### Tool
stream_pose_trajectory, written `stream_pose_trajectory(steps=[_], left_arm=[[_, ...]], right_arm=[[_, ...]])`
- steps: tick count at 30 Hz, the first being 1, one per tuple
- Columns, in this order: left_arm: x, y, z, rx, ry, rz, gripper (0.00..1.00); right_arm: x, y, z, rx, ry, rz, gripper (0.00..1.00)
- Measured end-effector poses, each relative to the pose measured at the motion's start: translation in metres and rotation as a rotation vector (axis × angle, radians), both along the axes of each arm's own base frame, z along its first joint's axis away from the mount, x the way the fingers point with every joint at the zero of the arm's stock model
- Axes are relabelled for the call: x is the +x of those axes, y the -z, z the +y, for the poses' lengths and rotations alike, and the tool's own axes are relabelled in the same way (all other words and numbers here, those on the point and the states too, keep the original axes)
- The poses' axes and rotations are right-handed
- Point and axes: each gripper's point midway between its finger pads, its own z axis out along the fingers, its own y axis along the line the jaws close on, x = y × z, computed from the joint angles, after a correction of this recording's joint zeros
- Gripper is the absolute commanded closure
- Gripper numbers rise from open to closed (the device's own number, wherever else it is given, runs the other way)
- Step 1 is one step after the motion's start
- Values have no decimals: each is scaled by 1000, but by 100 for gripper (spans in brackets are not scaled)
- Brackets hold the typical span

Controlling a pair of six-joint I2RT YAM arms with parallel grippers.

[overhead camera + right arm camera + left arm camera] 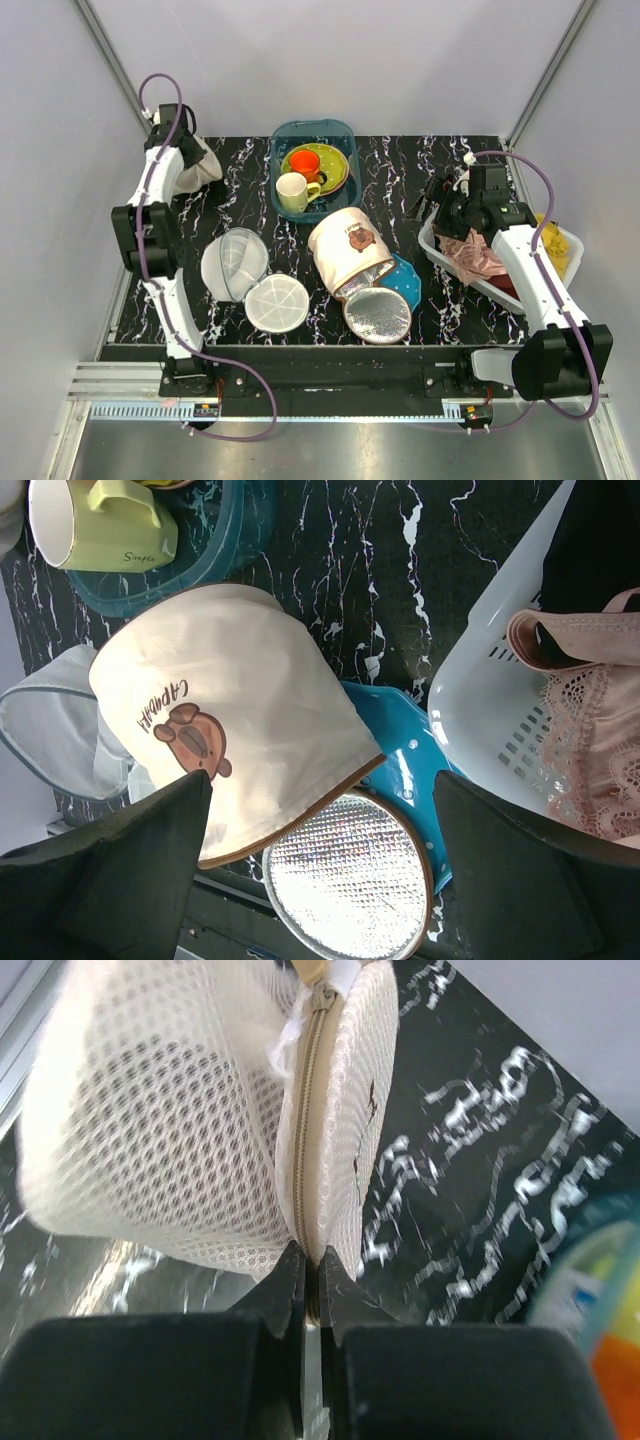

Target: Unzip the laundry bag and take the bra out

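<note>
Pinching the seam of the laundry bag (pixel 160 1130), my left gripper (pixel 310 1265) has its two fingers pressed together on the bag's nearest edge, right where the zip (pixel 306 1120) meets them. From there the zip runs away from me between the domed mesh side and the flat face. Along the whole stretch I can see, it looks done up. A beige bit at its far end may be the slider (pixel 314 972), but it is cut off by the frame and I cannot be sure. I cannot make out the bra through the mesh; I judge it is inside. So I take the step in hand to be the unzipping itself, not yet begun. I have the bag over at the far left corner of the table (pixel 400 300). My grip on the seam steadies the bag but will not open it. The next move calls for a hold on the slider and a pull along the zip, with something bracing the bag. My right gripper (pixel 322 780) is well apart from all this, fingers spread wide and holding nothing. It hangs beside the basket (pixel 480 680) with the pink garment (pixel 590 770), the cream bag (pixel 240 710) below it, so it would have to cross the table to help.
</note>
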Motion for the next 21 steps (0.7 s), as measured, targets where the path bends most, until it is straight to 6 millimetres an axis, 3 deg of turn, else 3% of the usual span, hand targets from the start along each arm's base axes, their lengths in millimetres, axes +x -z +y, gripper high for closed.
stream_pose_trajectory(steps=[3, 6, 9, 12, 15, 21], left_arm=[[-28, -39, -15, -23, 38, -43, 100], [-51, -107, -34, -47, 98, -170, 100], [-83, -173, -67, -113, 220, -320, 100], [-117, -209, -103, -194, 373, -415, 100], [-147, -211, -127, -258, 487, -427, 100], [-195, -162, -175, -387, 692, -282, 100]], right_arm=[[0, 1, 0, -3, 1, 3, 0], [-1, 0, -1, -3, 2, 2, 0], [0, -3, 0, -1, 2, -13, 0], [2, -7, 0, 4, 0, -30, 0], [2, -8, 1, 10, -2, -36, 0], [5, -9, 2, 14, 0, -47, 0]])
